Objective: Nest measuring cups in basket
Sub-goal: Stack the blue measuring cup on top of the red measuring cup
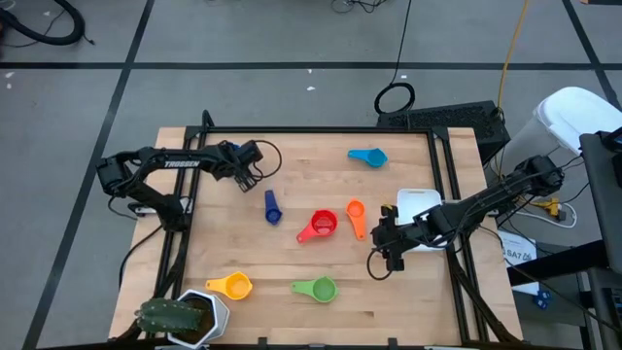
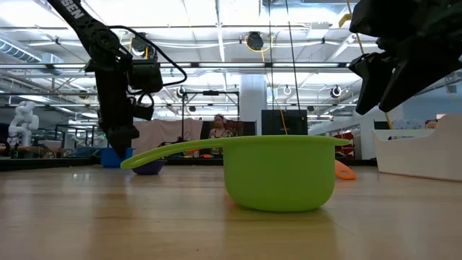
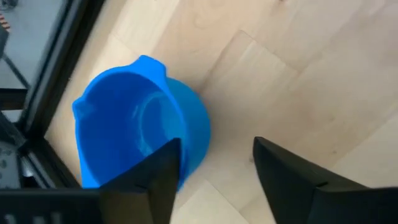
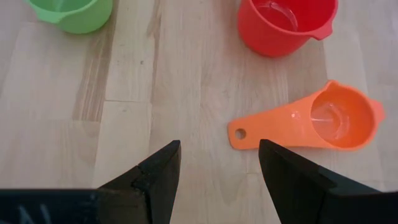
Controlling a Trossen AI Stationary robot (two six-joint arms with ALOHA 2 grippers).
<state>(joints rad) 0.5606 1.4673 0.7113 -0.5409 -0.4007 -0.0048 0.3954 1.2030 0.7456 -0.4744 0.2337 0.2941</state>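
Six cups lie apart on the wooden table: blue (image 1: 367, 156) at the far side, dark blue (image 1: 272, 207), red (image 1: 319, 226) and orange (image 1: 356, 216) in the middle, yellow (image 1: 230, 286) and green (image 1: 317, 289) near the front. A second blue cup (image 3: 137, 130) stands upright beside my left gripper (image 3: 217, 149), which is open above the table at the far left (image 1: 249, 173). My right gripper (image 4: 219, 152) is open above the table, just right of the orange cup's handle (image 4: 249, 132). The white basket (image 1: 418, 199) sits at the right edge, partly under the right arm.
A white hexagonal pot with a green plant (image 1: 190, 316) stands at the near left corner. Black frame rails (image 1: 452, 194) run along the table's left and right edges. Bare wood lies between the cups at the centre and far middle.
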